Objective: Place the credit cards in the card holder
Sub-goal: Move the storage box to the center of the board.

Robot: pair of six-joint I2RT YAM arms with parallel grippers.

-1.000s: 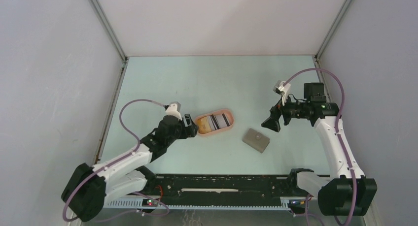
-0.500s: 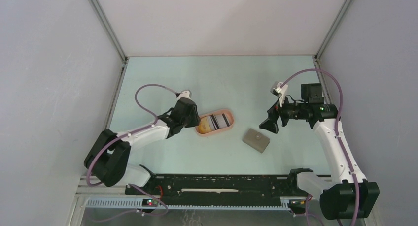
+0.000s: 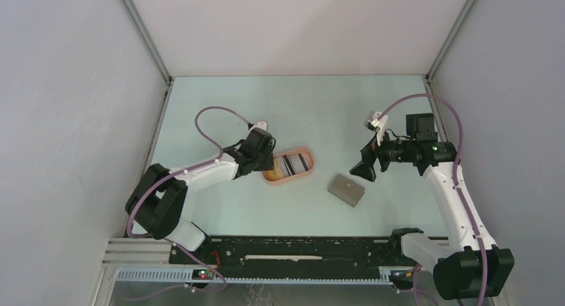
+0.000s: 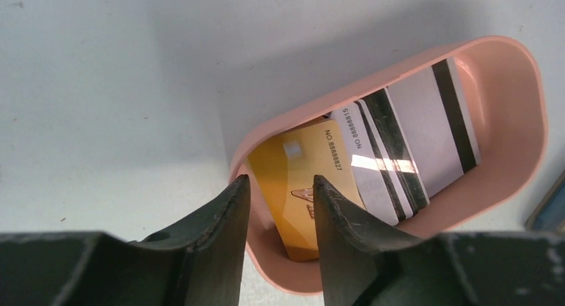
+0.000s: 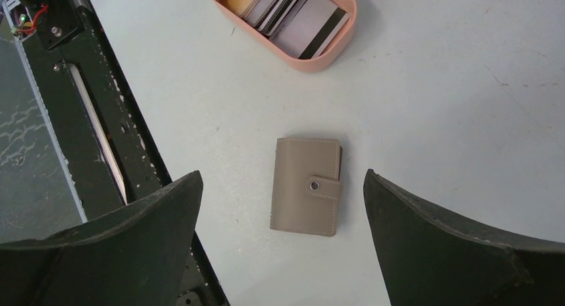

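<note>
Left tool [image 4: 280, 181] astride the tray [image 4: 513, 119] rim, arm outstretched.

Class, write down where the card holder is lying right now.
In the top view, the card holder lies closed, right of centre, a little right of the peach tray, with the open right claw hovering just beyond it.

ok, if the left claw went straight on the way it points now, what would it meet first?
The left claw would likely meet the yellow-orange card at the near end of the peach tray, or that tray's rim first; depth is unclear.
</note>
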